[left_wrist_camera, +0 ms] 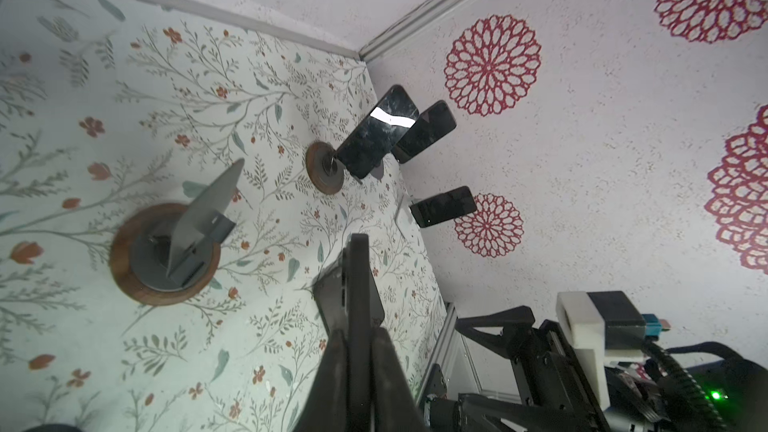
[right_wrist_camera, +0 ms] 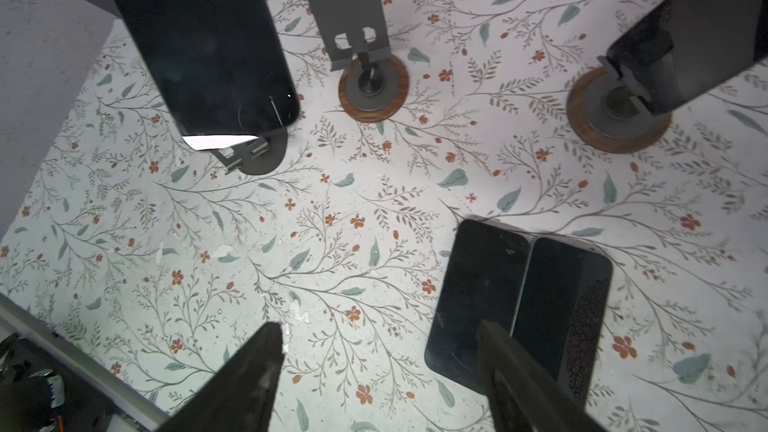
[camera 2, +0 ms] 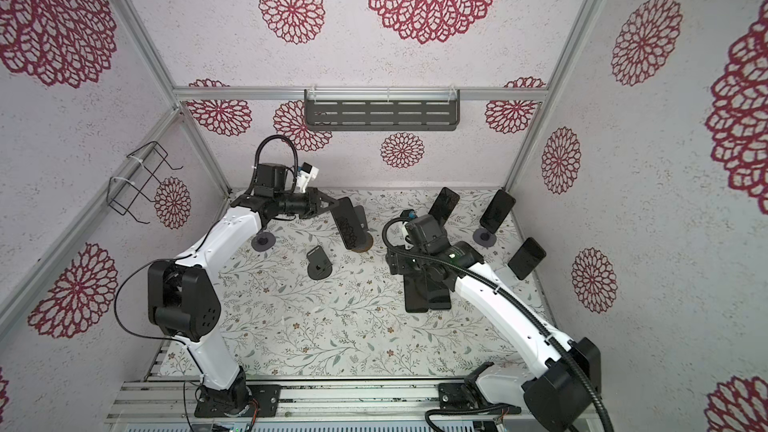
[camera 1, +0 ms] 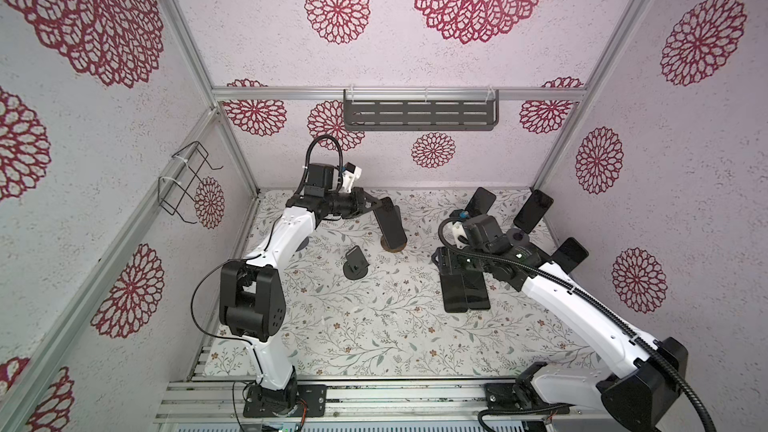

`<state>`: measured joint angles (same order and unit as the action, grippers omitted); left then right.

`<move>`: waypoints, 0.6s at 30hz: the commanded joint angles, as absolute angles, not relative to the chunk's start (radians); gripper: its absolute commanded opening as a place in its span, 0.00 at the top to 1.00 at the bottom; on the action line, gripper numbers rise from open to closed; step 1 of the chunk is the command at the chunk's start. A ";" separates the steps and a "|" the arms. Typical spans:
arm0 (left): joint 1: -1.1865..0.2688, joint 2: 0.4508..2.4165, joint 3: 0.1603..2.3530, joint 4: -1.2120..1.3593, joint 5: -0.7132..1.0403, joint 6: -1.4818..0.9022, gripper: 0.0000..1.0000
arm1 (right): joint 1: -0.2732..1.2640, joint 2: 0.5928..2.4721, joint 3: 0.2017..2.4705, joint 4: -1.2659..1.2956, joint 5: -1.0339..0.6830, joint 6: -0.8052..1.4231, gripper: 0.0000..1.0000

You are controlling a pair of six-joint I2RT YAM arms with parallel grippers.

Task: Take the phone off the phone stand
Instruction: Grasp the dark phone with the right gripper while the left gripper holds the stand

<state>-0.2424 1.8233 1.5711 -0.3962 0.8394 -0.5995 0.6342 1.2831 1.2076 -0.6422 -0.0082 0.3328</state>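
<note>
My left gripper is shut on the upper end of a black phone, which hangs tilted just in front of the phone stand. The left wrist view shows the phone edge-on between the gripper jaws. The stand, a grey plate on a round wooden base, holds nothing. The right wrist view also shows that stand bare. My right gripper is open with nothing in it, high over the table beside two phones lying flat.
Three more phones lean on stands at the back right. A small empty black stand sits near the middle, and a grey base lies under the left arm. A slotted shelf hangs on the back wall.
</note>
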 commanded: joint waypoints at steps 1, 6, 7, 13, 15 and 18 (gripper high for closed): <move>-0.279 1.771 1.549 -0.445 0.870 -0.575 1.00 | 0.661 1.317 1.252 -0.611 -0.027 0.343 0.16; -0.307 1.758 1.490 -0.442 0.878 -0.548 1.00 | 0.695 1.388 1.281 -0.556 -0.023 0.402 0.01; -0.313 1.755 1.472 -0.421 0.883 -0.554 1.00 | 0.704 1.407 1.291 -0.551 -0.020 0.411 0.01; -0.342 1.757 1.402 -0.322 0.937 -0.608 1.00 | 0.732 1.506 1.323 -0.482 -0.038 0.461 0.01; -0.347 1.753 1.387 -0.310 0.940 -0.605 1.00 | 0.732 1.531 1.329 -0.465 -0.046 0.473 0.01; -0.353 1.754 1.379 -0.307 0.946 -0.604 1.00 | 0.732 1.571 1.345 -0.452 -0.068 0.483 0.01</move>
<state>-0.3466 1.7977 1.3777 -0.3714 0.8940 -0.5850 0.7300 1.5600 1.3045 -0.4942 -0.0429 0.4465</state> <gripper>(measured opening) 0.115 0.989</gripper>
